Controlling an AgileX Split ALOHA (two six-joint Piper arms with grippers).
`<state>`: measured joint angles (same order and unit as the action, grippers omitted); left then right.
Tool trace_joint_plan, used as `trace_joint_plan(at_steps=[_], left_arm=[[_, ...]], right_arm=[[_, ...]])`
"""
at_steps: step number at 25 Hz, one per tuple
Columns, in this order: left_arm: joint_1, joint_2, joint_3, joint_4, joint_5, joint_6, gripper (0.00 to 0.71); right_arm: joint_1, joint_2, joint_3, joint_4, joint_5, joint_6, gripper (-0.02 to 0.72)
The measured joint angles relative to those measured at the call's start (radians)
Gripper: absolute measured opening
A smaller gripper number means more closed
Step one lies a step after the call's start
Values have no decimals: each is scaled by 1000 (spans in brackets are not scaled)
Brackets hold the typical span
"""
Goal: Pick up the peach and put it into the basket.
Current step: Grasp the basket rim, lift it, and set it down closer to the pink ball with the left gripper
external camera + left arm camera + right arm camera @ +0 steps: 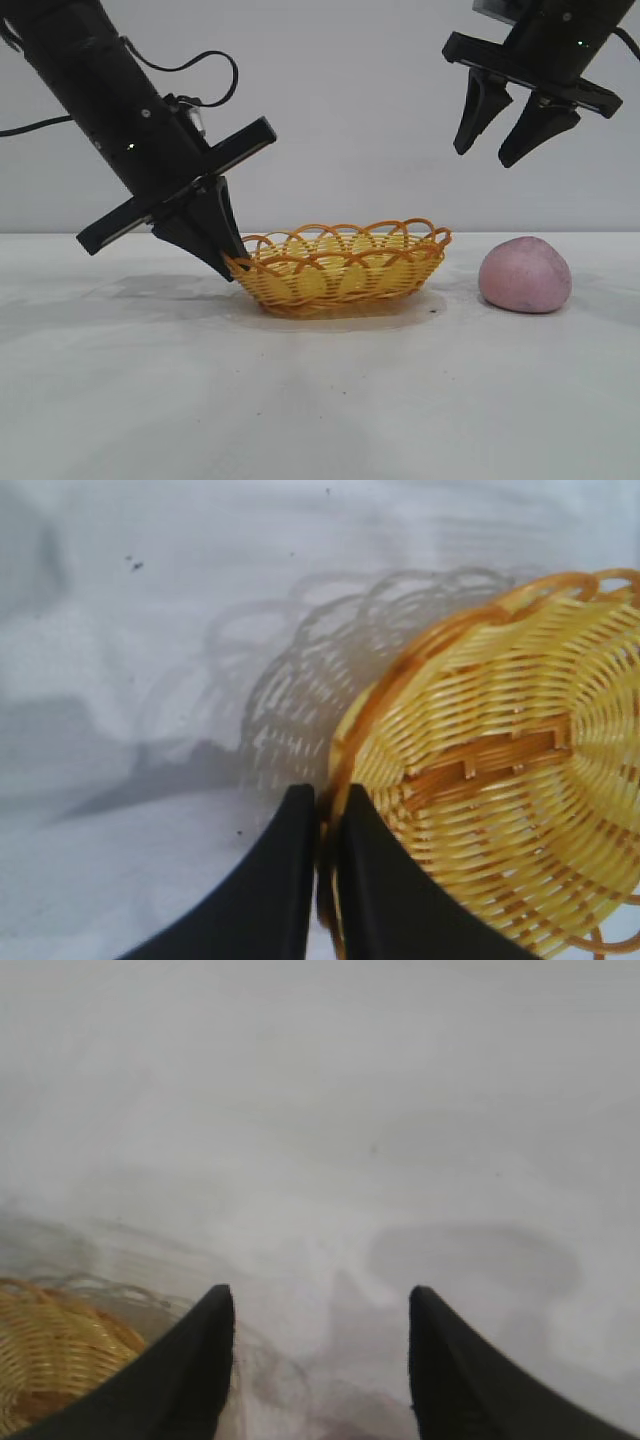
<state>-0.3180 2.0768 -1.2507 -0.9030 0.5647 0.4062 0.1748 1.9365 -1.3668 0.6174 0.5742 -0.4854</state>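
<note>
The peach (pixel 525 275), a dull pink rounded lump, rests on the white table to the right of the basket and apart from it. The orange-yellow wicker basket (pixel 340 270) stands mid-table with nothing in it. My left gripper (pixel 232 265) is down at the basket's left end. In the left wrist view its two black fingers (pixel 325 805) are pinched on the basket's rim (pixel 500 780). My right gripper (pixel 485 155) hangs high in the air above and slightly left of the peach. It stands open with nothing between its fingers (pixel 320 1305).
The white table (pixel 320 400) stretches in front of the basket and the peach, against a plain pale wall behind. An edge of the basket (pixel 50 1340) shows at one side of the right wrist view.
</note>
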Motion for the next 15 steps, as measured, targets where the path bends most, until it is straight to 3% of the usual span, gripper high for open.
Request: trace_joint_plan(at_steps=[7,11,12,15], left_arm=[[0,-2,0,53,31,0,422],[0,-43,-4,89,89,45,432],[0,-62,-18,117,100,51,474],[0,-140,-74,280,141,64,458]], right_arm=[[0,0,0,1,6,0,339],[0,0,0,1,6,0,339],[0,0,0,1,6,0,339],[0,0,0,1,6,0,339]])
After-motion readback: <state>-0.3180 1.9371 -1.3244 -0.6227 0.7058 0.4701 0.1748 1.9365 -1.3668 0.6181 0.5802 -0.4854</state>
